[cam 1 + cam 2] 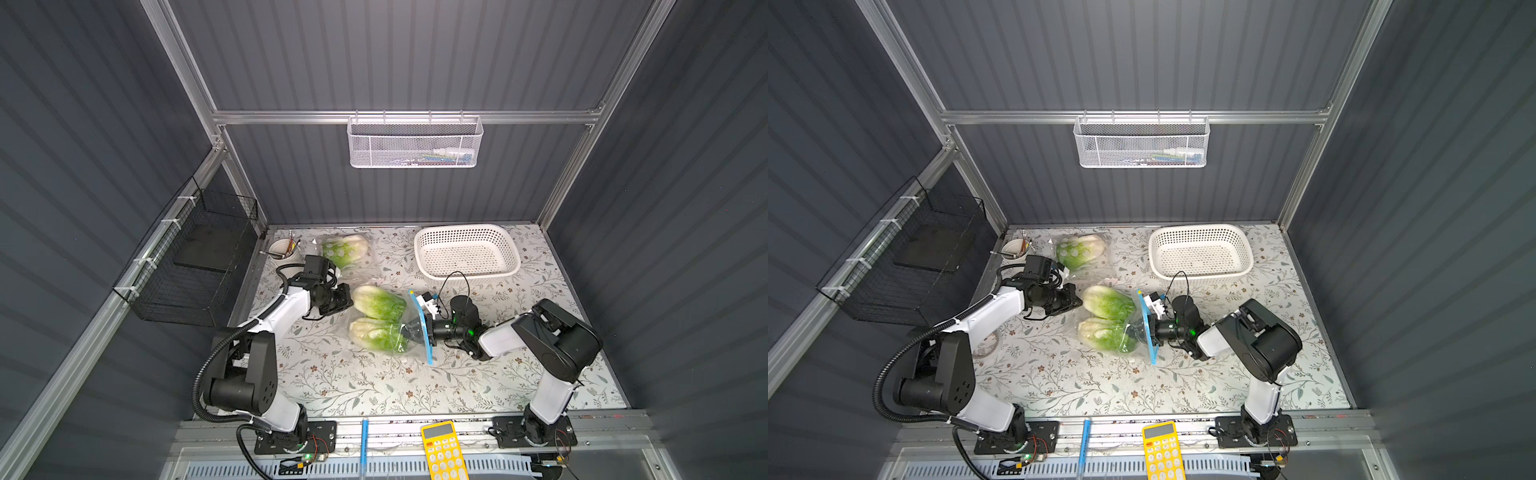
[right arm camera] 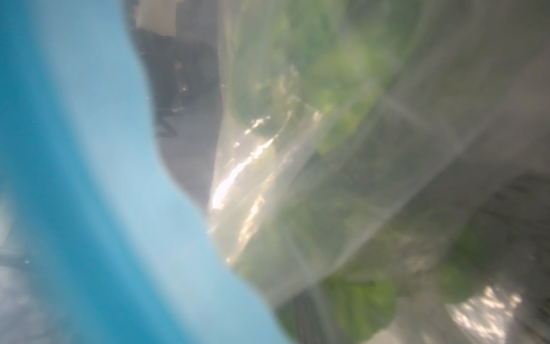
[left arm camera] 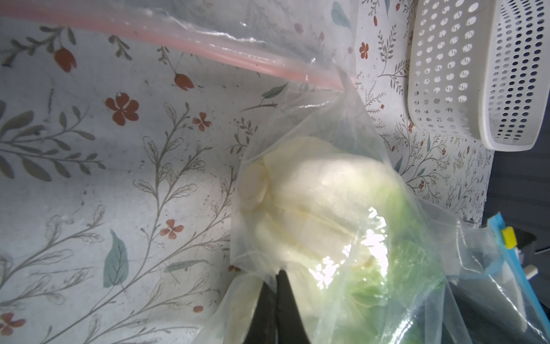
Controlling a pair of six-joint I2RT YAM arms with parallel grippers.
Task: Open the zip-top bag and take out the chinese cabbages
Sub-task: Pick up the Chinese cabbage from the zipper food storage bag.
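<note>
Chinese cabbages fade white to bright green. Zip-top bag is clear with a blue strip. Floral tablecloth, white basket, yellow calculator. The other bag's strip looks pinkish, I think.

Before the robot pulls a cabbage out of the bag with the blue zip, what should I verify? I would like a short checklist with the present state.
1. Mouth of zip-top bag open: ok, right gripper reaches in past the blue zip strip.
2. Closed end anchored: ok, left gripper appears shut on the plastic.
3. Grip of right gripper on a cabbage: cannot tell, the right wrist view is blurred.
4. Taking chinese cabbages out: not ok, two lie inside this bag.
</note>
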